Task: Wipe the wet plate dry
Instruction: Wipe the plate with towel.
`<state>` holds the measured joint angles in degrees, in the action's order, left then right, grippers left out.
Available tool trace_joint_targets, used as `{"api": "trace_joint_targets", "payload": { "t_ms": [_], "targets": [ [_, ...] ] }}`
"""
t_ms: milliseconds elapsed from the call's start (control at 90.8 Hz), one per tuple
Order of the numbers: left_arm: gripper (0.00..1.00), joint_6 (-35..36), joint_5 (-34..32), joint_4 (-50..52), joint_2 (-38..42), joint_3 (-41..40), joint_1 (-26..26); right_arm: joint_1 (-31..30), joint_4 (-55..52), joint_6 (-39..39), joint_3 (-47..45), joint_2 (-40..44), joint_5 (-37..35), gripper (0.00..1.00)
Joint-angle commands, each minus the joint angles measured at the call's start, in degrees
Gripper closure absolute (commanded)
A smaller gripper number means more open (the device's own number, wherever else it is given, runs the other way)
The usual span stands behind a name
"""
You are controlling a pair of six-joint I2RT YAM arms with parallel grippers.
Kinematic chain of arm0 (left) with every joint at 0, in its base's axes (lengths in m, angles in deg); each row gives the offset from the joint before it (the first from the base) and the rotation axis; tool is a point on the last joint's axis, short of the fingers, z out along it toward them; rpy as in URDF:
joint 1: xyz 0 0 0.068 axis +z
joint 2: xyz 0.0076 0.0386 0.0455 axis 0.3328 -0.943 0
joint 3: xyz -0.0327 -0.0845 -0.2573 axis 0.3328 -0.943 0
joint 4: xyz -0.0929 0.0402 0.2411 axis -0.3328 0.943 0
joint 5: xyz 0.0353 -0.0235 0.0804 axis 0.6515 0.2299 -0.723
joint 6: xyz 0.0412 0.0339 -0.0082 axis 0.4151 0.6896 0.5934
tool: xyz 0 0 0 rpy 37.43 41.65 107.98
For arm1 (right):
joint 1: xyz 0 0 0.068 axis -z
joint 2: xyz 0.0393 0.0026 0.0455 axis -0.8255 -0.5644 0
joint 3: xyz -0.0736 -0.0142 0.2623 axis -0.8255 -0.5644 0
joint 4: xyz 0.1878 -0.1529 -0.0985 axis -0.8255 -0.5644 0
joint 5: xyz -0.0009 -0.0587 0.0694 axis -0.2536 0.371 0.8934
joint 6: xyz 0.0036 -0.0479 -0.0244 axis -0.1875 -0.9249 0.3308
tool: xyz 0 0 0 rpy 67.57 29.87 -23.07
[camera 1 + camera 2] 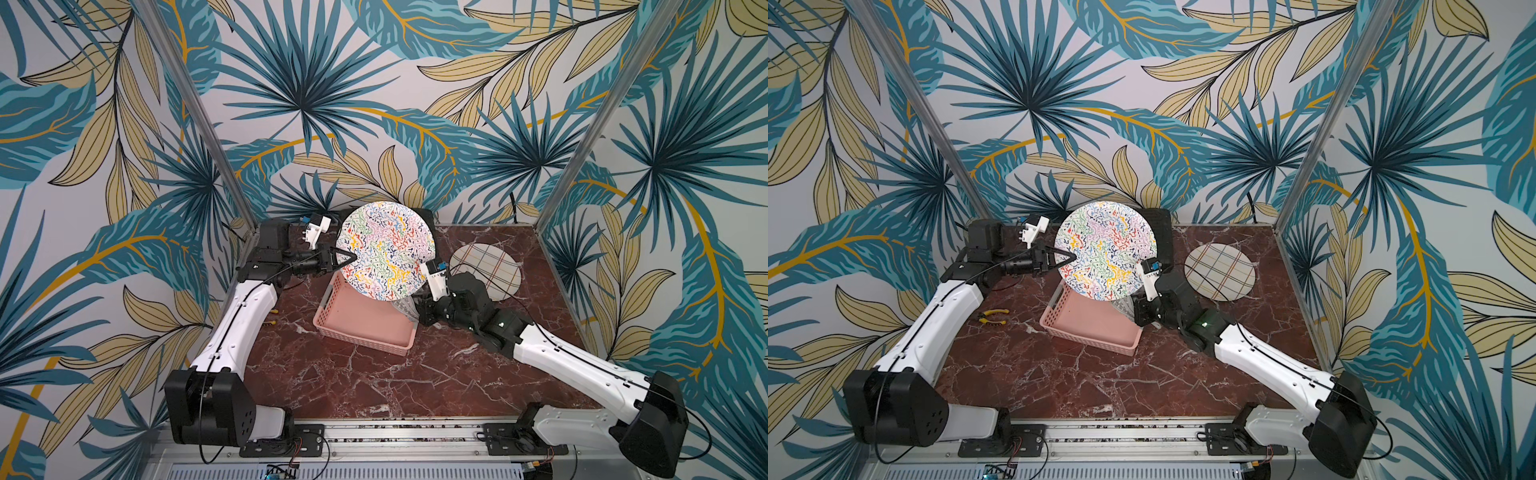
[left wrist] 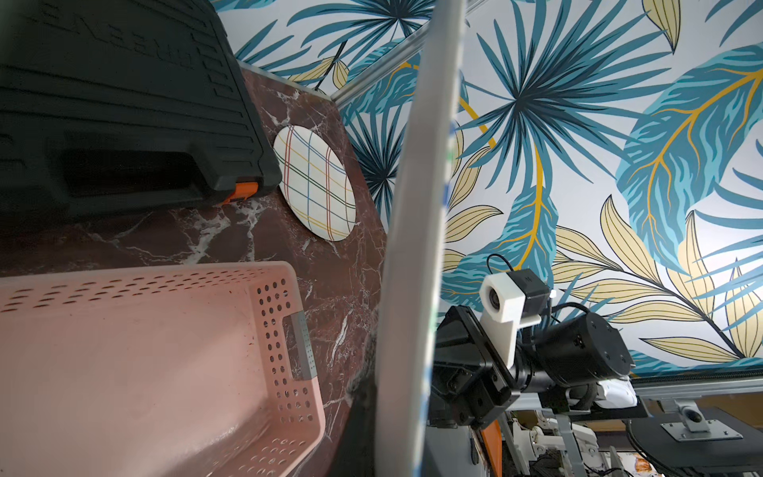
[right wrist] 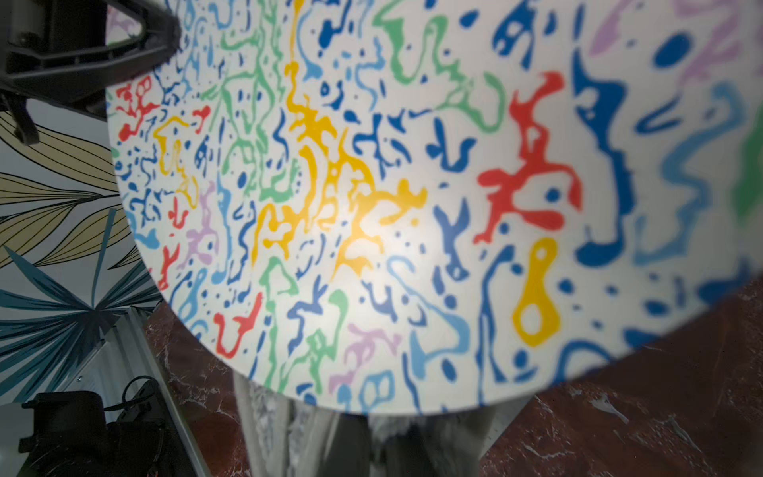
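– Holding plate [image 1: 386, 249] tilted above pink basket [image 1: 361, 345]; left gripper [image 1: 352, 258] pinched on its rim.
– Right gripper [image 1: 419, 311] closed on grey cloth [image 1: 402, 308] beneath. Plate likely stiff, wet-slick, breakable: rim pinch firm, wiping pressure light.

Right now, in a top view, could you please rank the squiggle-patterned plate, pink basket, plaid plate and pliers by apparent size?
Squiggle-patterned plate and pink basket: too alike to rank; plate is raised nearer the camera.
Plaid plate
Pliers
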<state>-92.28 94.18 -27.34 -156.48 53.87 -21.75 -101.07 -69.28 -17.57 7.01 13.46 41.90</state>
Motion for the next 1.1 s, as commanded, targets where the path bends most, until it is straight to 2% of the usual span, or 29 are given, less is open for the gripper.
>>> {"api": "trace_joint_targets", "payload": {
  "t_ms": [0, 353, 606, 1091],
  "targets": [
    [1.0, 0.6, -1.9, -2.8, -0.3, -1.1, -0.1, -4.4, 12.5, -5.0, -1.1, 3.2, -9.3, 1.0],
    [1.0, -0.5, -1.2, -4.1, -0.7, -2.0, -0.1, -14.3, 17.6, -11.3, 1.6, -1.1, -22.6, 1.0],
    [1.0, -0.5, -1.4, -4.4, -0.4, -2.7, -0.2, -17.9, 18.7, -13.2, 7.4, -6.9, -25.8, 1.0],
    [1.0, -0.1, -1.6, -4.6, -0.4, -3.4, -0.2, -18.7, 19.0, -15.3, 20.2, -18.2, -28.7, 1.0]
  ]
}}
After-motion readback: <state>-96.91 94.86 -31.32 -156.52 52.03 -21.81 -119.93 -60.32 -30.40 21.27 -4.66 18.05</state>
